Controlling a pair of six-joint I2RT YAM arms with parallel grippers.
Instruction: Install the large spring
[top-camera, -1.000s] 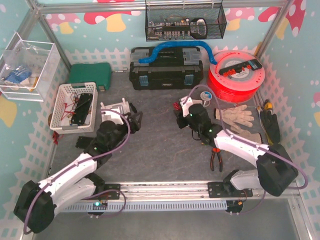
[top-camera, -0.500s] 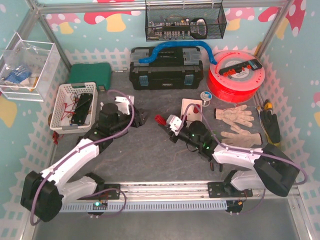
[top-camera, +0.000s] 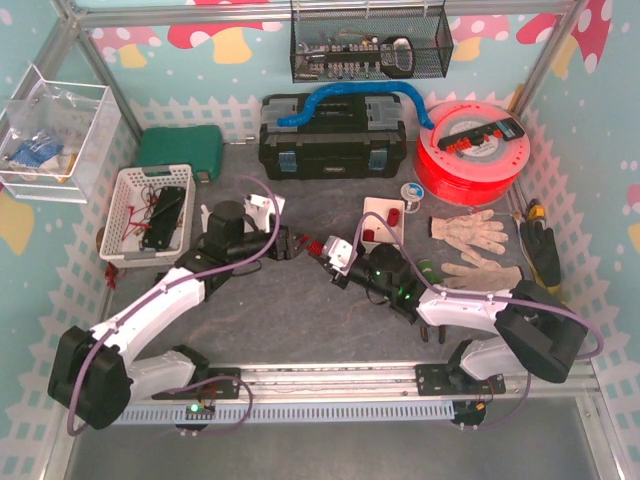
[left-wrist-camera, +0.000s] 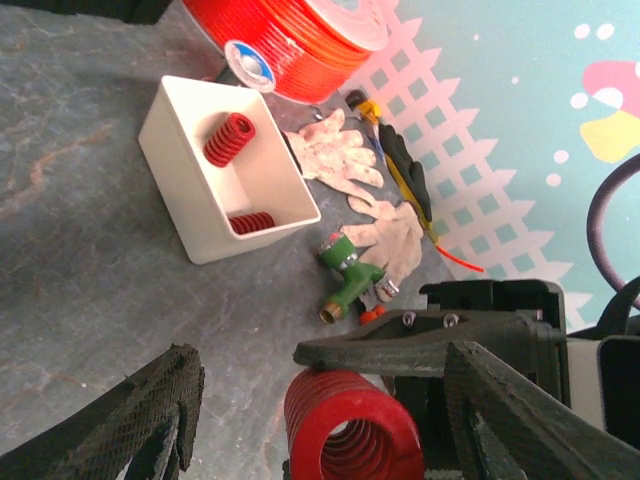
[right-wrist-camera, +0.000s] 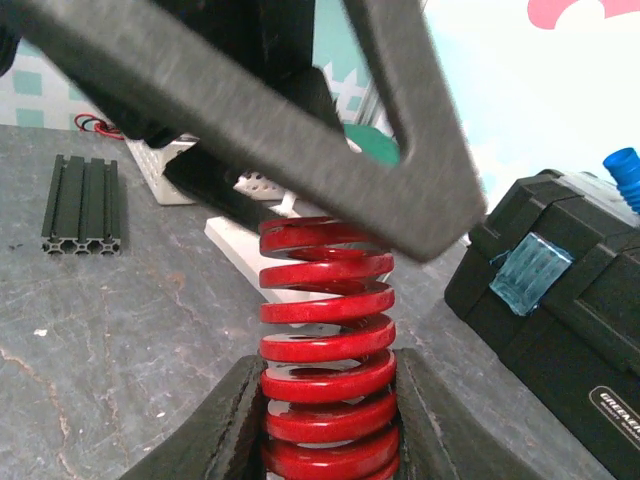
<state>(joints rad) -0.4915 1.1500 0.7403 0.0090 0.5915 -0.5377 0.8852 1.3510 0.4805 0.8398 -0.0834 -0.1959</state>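
Note:
The large spring (top-camera: 318, 246), a bright red ribbed coil, is held off the table at the middle. My right gripper (top-camera: 331, 252) is shut on its near end; in the right wrist view the spring (right-wrist-camera: 325, 330) stands between the fingers (right-wrist-camera: 225, 430). My left gripper (top-camera: 289, 243) is open, facing the spring's free end. In the left wrist view the spring (left-wrist-camera: 350, 430) shows end-on between my left gripper's (left-wrist-camera: 320, 430) spread jaws, not touching them. In the right wrist view a left finger (right-wrist-camera: 300, 120) crosses above the coil's far end.
A white tray (top-camera: 372, 204) with two short red springs (left-wrist-camera: 228, 140) sits right of centre, with a green fitting (left-wrist-camera: 345, 275), gloves (top-camera: 470, 232) and pliers (top-camera: 432, 330) beyond. A white part (top-camera: 262, 205), a white basket (top-camera: 125, 215), a black toolbox (top-camera: 332, 140) and a red spool (top-camera: 470, 150) stand around.
My right gripper has carried the large spring left from beside the tray to the middle. My left gripper has swung right and now faces the spring's end, close to it.

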